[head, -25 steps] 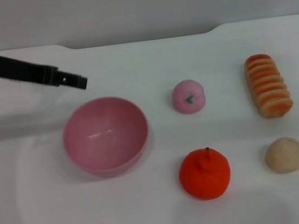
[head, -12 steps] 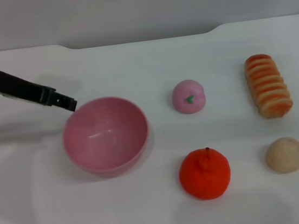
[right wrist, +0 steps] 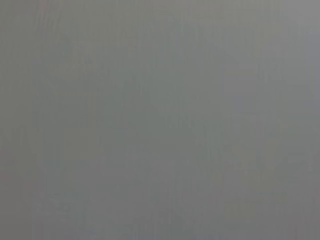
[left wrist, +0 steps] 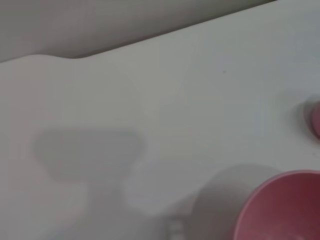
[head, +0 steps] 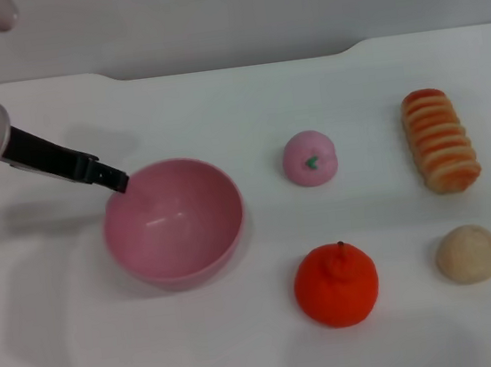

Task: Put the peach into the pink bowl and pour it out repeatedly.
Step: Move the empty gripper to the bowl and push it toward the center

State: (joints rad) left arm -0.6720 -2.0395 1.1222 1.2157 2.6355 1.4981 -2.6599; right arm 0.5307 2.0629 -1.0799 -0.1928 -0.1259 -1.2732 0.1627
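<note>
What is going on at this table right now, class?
The left gripper reaches in from the robot's left, its tip at the far left rim of the pink bowl, which sits upright and empty. The peach lies untouched on the table to the bowl's right, with an orange fruit, a striped bread roll and a beige ball nearby. The right arm is out of sight.
</note>
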